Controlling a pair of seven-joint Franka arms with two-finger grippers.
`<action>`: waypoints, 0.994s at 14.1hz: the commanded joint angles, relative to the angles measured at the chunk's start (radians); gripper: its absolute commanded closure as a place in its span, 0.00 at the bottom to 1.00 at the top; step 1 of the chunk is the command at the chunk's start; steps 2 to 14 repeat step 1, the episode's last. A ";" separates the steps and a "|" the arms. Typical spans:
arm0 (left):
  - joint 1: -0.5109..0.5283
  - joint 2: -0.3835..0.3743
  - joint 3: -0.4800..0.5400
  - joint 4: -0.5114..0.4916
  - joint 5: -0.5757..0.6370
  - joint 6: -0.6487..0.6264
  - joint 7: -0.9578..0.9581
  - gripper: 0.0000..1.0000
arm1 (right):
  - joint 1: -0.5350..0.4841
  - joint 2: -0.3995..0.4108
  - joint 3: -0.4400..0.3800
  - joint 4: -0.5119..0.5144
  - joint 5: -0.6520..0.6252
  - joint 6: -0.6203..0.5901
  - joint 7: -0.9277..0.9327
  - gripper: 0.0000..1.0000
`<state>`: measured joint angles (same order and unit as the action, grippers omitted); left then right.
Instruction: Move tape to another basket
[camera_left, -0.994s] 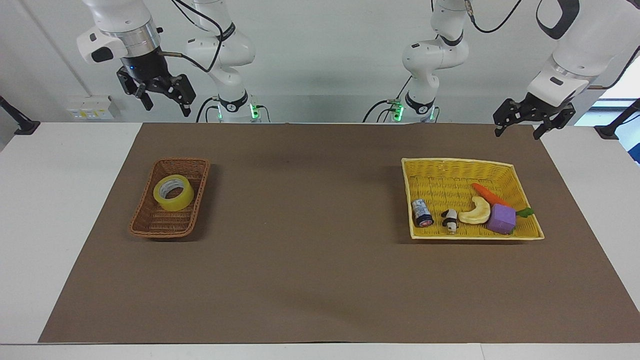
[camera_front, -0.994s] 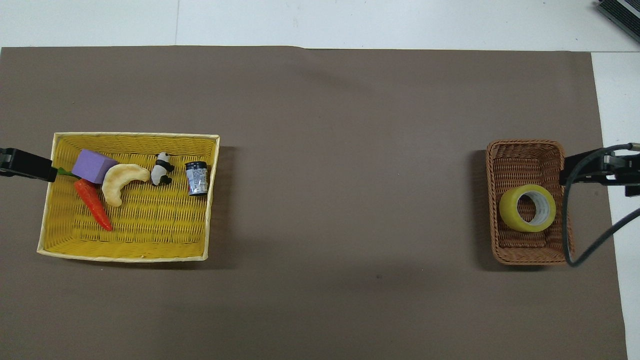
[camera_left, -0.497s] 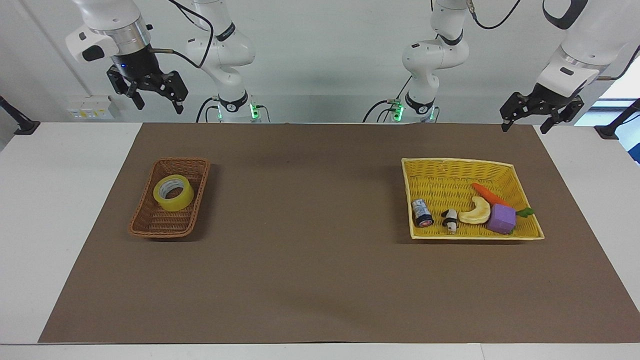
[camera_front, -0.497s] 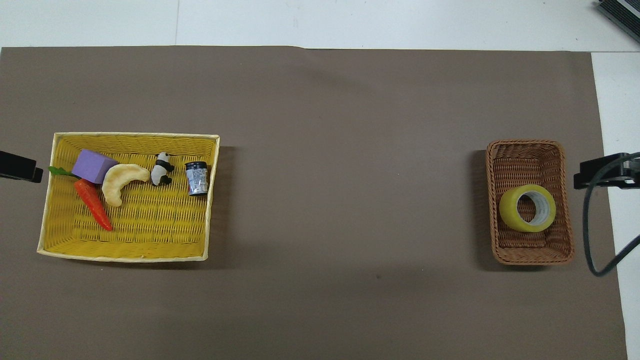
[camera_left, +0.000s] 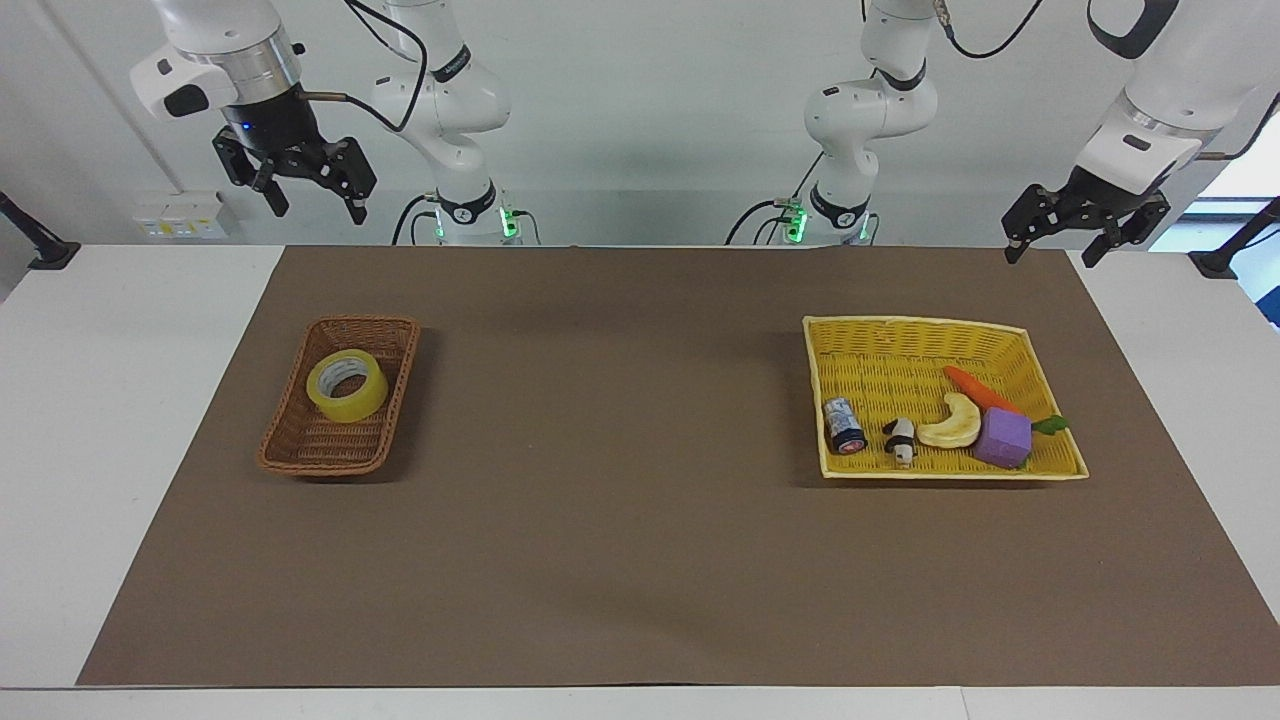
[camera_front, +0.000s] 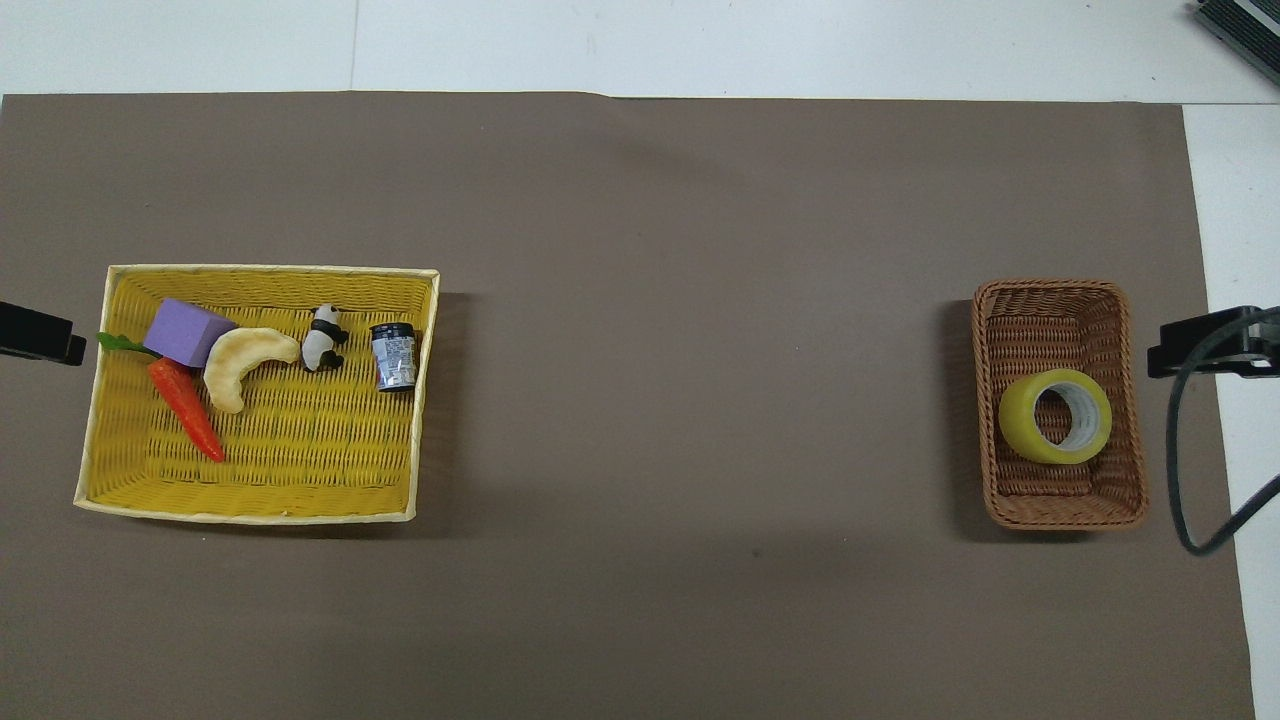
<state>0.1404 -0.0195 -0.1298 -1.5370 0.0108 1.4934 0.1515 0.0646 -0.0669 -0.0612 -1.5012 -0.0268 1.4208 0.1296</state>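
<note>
- The yellow tape roll (camera_left: 347, 386) was seen lying in the small brown wicker basket (camera_left: 300, 450), tilted, leaning toward the basket end nearer the robots.
- That basket was placed on the brown mat (camera_left: 620, 560) toward the right arm's end of the table.
- The right gripper (camera_left: 313, 198) was held high in the air over the mat's edge at the right arm's end, about midway along it; its fingers were spread apart and nothing was held.
- The left gripper (camera_left: 1051, 249) was held up over the mat's edge at the left arm's end, about midway along it; its fingers were parted and nothing was gripped.
- A larger yellow woven basket (camera_left: 900, 335) was set toward the left arm's end, well apart from the brown one.
- In it were found a carrot (camera_left: 975, 388), a banana-shaped piece (camera_left: 953, 424), a purple block (camera_left: 1003, 437), a panda figure (camera_left: 900, 438) and a small dark can (camera_left: 844, 425), mostly grouped in the half farther from the robots.
- In the overhead view only the tips of both grippers were shown, at the frame's sides.
</note>
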 joint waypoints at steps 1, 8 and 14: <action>0.005 -0.011 -0.002 -0.003 -0.011 -0.015 -0.006 0.00 | -0.008 -0.014 0.004 -0.020 0.018 0.015 -0.025 0.00; 0.005 -0.011 -0.002 -0.003 -0.011 -0.015 -0.006 0.00 | -0.008 -0.014 0.004 -0.020 0.018 0.015 -0.025 0.00; 0.005 -0.011 -0.002 -0.003 -0.011 -0.015 -0.006 0.00 | -0.008 -0.014 0.004 -0.020 0.018 0.015 -0.025 0.00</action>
